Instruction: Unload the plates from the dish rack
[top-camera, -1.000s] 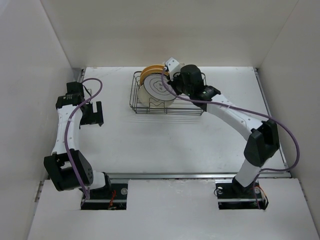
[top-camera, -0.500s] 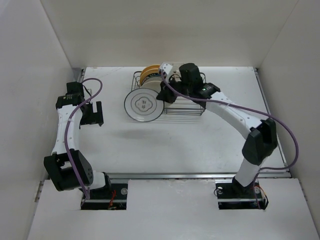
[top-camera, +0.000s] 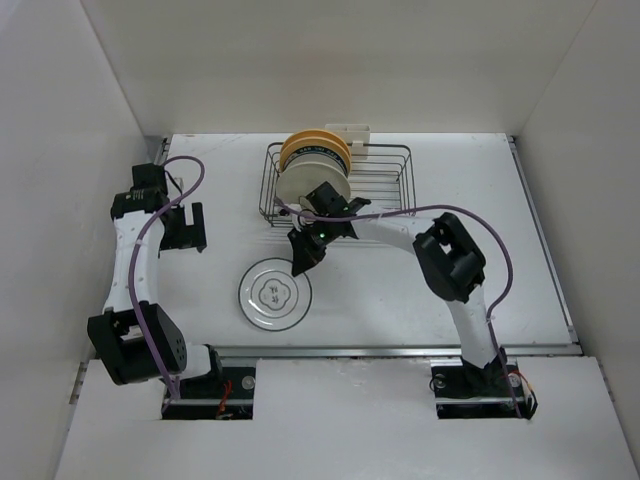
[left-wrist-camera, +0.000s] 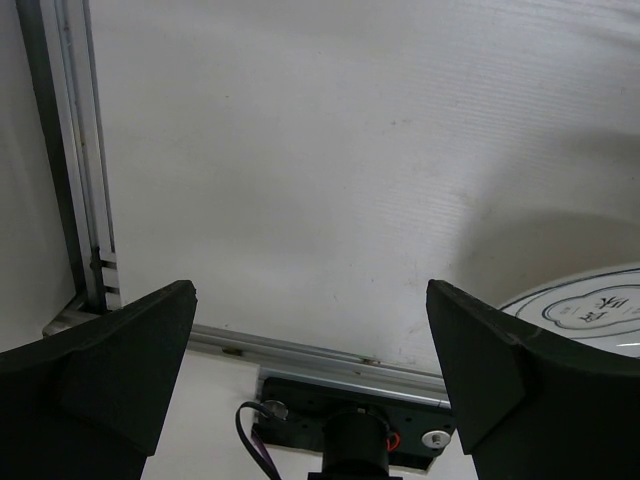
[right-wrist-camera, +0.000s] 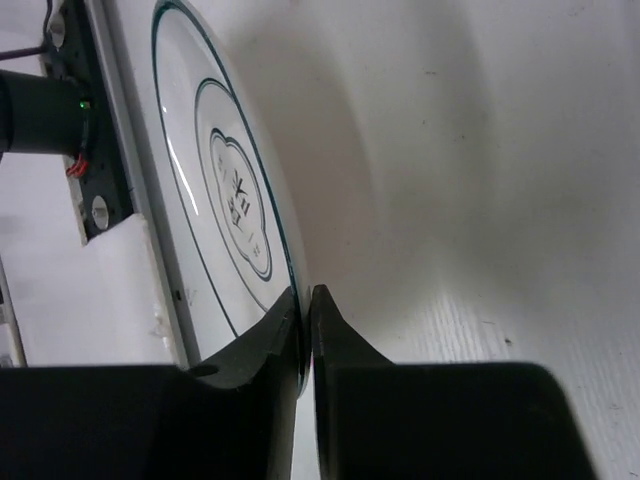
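Top external view: the right gripper (top-camera: 304, 252) is clamped on the far rim of the ringed plate (top-camera: 274, 293), which lies face-up low at the table (top-camera: 540, 250), in front of the dish rack (top-camera: 340, 188); contact with the surface cannot be told. A yellow-orange plate (top-camera: 303, 146) and a cream plate (top-camera: 312, 180) stand on edge at the rack's left end. A white holder (top-camera: 350, 132) sits on its far side. The left gripper (top-camera: 185, 228) hangs at the left, well apart from the rack.

Left wrist view: the left gripper (left-wrist-camera: 310, 292) has its jaws wide apart and holds nothing; the ringed plate's (left-wrist-camera: 590, 305) edge shows at lower right.

Right wrist view: the right gripper (right-wrist-camera: 305, 297) pinches the ringed plate's (right-wrist-camera: 220, 170) rim, jaws closed on it.
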